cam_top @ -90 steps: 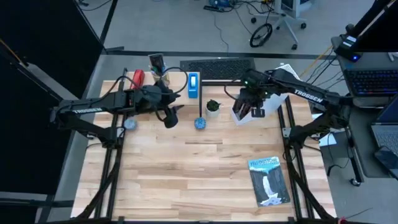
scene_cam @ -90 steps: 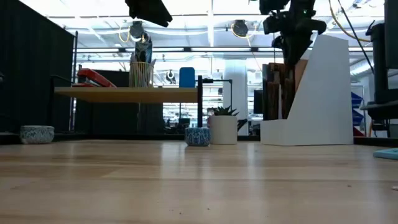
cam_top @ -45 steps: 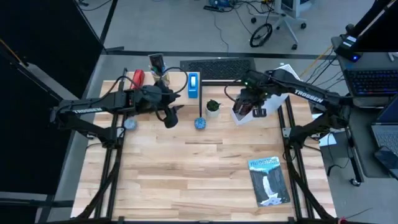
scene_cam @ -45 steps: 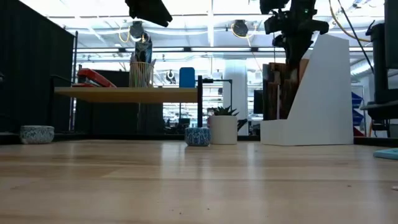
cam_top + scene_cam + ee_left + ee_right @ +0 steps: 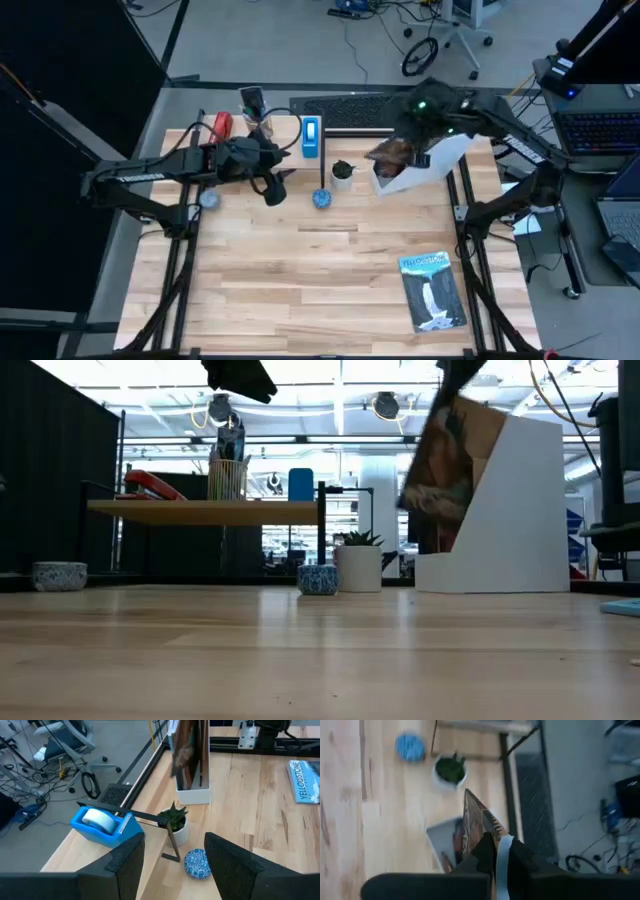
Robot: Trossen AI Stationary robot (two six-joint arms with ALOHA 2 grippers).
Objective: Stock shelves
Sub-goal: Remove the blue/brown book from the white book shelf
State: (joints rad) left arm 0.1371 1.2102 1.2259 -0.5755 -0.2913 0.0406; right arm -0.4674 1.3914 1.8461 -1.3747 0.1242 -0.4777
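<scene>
The right gripper is clamped on a brown book, tilted above the white file holder at 1 o'clock. The left gripper, fingers parted, hovers beside the wood shelf at 11 o'clock.

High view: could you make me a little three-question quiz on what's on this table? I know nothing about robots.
1. True or false: the left gripper holds the tape dispenser.
2. What does the right gripper grip? A: a brown book. B: the potted plant. C: a bowl.
3. How many small blue bowls stand on the tabletop?

Key: 1 false, it hangs open and empty beside the shelf. 2 A, tilted over the white file holder. 3 two.
</scene>
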